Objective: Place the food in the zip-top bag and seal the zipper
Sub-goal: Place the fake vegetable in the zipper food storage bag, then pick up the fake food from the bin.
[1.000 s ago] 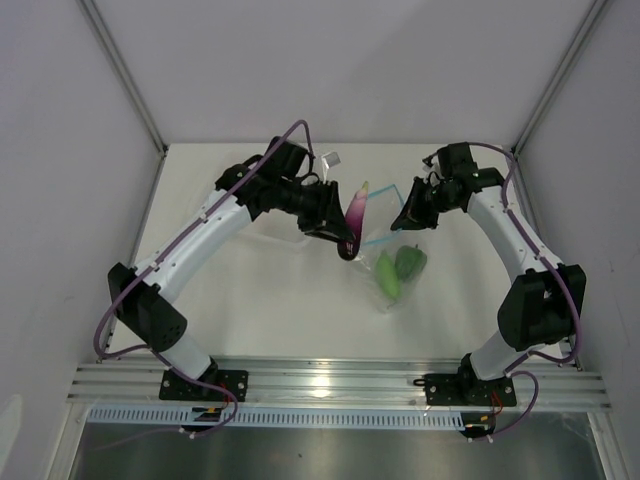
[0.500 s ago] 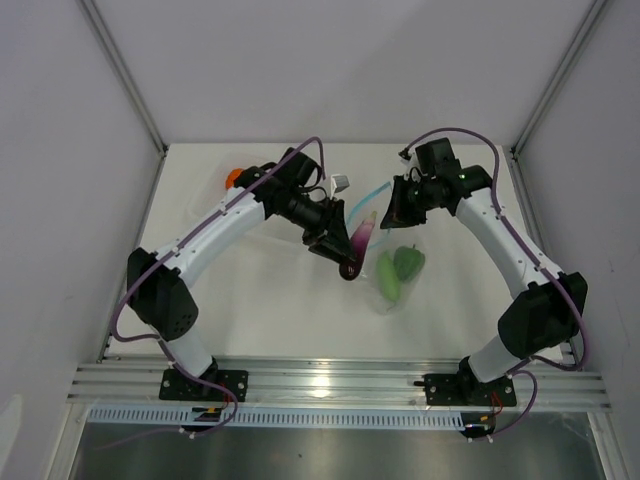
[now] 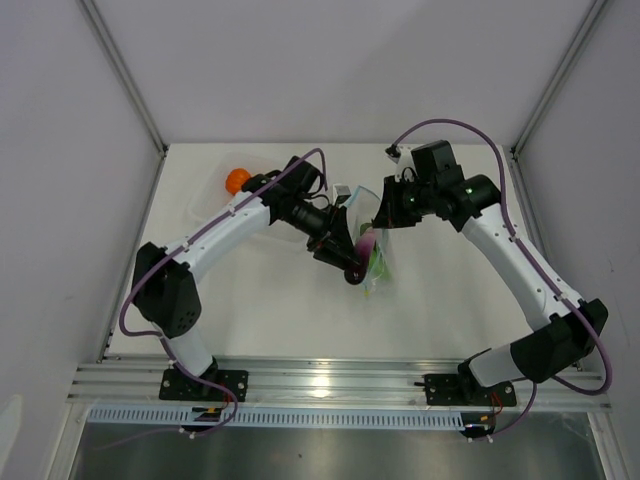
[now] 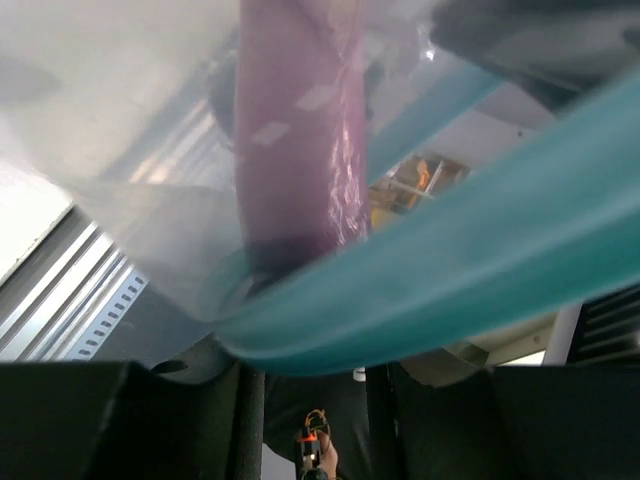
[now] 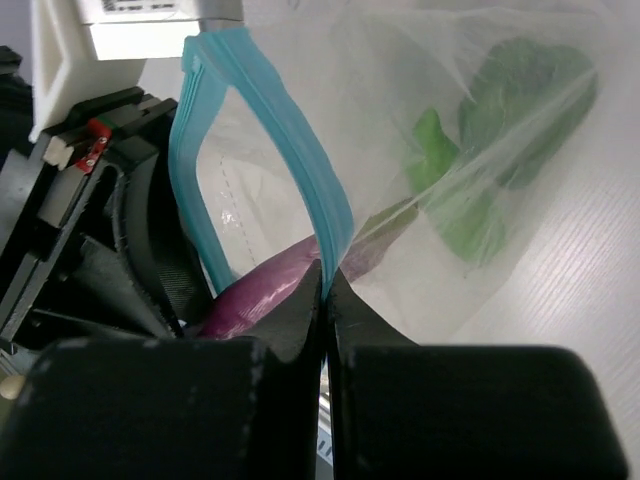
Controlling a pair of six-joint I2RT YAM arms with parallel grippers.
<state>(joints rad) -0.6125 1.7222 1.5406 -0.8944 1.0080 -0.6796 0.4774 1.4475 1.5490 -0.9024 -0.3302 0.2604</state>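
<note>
From above, the clear floppy plastic bag (image 3: pixel 386 272) is bunched up, so the green toys (image 3: pixel 376 258) inside are hard to see. A second ago it lay on the white table (image 3: pixel 440 300); now it hangs lifted. The left claw (image 3: pixel 352 262) grips the smooth purple toy eggplant (image 3: pixel 366 243) at the bag's mouth.

Left wrist: the eggplant looks blurry behind plastic, beside the blue zipper strip (image 4: pixel 480 250).

Right wrist: the right claw (image 5: pixel 325 290) pinches that strip tight.

Clear glossy plastic bag (image 5: pixel 520 240), smooth purple eggplant (image 4: pixel 300 130)
</note>
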